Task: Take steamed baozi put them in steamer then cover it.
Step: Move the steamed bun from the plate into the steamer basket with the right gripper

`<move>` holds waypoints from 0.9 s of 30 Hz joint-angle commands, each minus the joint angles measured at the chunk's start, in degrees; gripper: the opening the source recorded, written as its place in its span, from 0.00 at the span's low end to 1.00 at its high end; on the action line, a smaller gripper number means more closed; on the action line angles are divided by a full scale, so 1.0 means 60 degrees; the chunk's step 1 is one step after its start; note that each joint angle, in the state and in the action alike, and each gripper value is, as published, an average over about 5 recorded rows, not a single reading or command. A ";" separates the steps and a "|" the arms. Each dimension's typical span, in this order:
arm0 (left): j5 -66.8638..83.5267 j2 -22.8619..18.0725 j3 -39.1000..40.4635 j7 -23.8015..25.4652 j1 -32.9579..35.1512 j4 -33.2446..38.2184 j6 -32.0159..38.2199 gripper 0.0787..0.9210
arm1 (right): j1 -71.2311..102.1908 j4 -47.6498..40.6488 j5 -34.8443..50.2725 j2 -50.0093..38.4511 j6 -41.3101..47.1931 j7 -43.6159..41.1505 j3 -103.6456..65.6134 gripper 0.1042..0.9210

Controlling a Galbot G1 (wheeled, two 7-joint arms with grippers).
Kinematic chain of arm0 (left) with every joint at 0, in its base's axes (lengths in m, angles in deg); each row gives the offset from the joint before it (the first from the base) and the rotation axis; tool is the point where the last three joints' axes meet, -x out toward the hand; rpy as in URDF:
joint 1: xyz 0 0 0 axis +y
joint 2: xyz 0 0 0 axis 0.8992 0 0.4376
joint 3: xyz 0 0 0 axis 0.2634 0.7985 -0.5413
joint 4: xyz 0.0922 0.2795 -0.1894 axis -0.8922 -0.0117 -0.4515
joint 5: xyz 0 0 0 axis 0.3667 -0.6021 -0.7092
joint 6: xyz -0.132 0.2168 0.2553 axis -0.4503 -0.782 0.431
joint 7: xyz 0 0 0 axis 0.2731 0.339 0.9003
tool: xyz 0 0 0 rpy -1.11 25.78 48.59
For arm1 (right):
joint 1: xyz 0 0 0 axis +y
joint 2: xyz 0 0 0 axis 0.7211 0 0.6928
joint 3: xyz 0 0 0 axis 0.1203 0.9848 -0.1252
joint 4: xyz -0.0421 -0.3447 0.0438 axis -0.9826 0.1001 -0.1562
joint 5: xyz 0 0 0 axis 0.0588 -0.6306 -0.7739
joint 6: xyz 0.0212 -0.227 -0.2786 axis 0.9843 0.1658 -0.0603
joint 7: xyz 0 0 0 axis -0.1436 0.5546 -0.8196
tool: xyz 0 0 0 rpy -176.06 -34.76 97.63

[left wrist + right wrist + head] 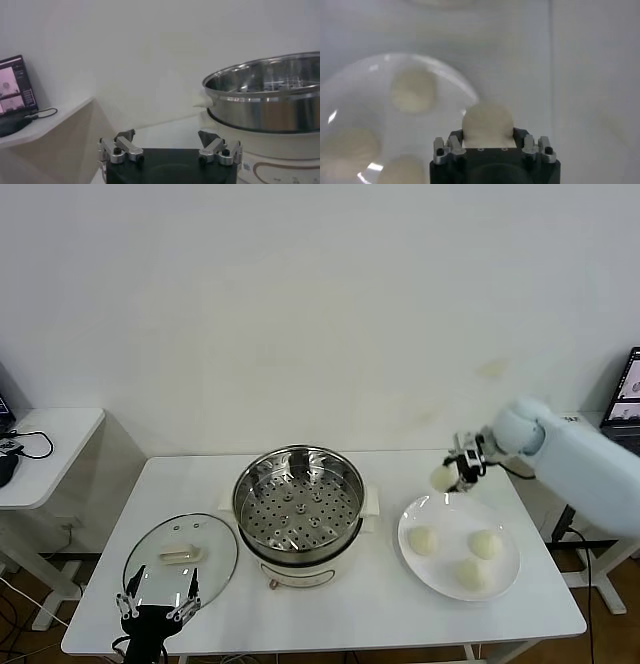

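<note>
Right gripper (452, 474) clamped on one steamed baozi (441, 477), raised above the far left edge of the white plate (505, 577). Seen from the right wrist, same bun (487, 126) pinched between the fingers (451, 146), plate (380, 65) blurred below. Three more buns resting on the plate: one near its left side (424, 540), one toward the right (486, 543), one at the front (471, 574). Steamer (298, 496) at the middle of the white table (400, 609), uncovered, perforated tray bare, white base under it. Cover (181, 557) lying flat on the table just left of the steamer, handle up. Left gripper (158, 601) parked above the table's front left edge, close to the cover, fingers spread apart and holding nothing; possibly overlapping the lid's near rim, hard to say from the head view. From the left wrist, steamer (265, 95) standing just beyond the spread fingers (120, 148).
</note>
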 commanded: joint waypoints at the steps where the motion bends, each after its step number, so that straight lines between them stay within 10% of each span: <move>1: 0.0005 -0.0003 -0.0003 0.0002 0.0005 0.0020 -0.0007 0.88 | -0.2927 0.0983 0.1980 0.0520 0.0261 0.0060 0.1647 0.64; 14: 0.0128 0.0028 -0.0274 0.0015 0.0014 0.0082 -0.0029 0.88 | -0.3705 0.0553 0.2961 0.3794 -0.0415 0.0747 0.3112 0.64; 27: 0.0349 0.0020 -0.0631 0.0040 -0.0156 0.0109 -0.0101 0.88 | -0.3043 -0.0861 0.0446 0.5679 -0.3411 0.1241 0.4361 0.64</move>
